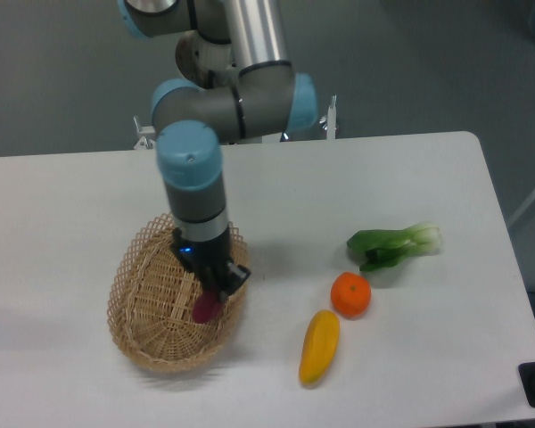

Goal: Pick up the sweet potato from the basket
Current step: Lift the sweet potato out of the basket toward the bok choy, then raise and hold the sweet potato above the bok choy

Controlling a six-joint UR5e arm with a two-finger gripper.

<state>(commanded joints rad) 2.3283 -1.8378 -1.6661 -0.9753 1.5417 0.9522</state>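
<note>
The sweet potato (205, 307) is a small, smooth, magenta-purple piece with a rounded lower end showing — its upper end is hidden under the dark gripper (216, 283) that is closed on it. It hangs tilted, lower end down and to the left, over the right half of the basket (147, 294); whether it touches the weave cannot be told. The basket is an oval of tan wicker — shallow, with a lacy open-weave scalloped rim, its long axis running from lower left to upper right.
</note>
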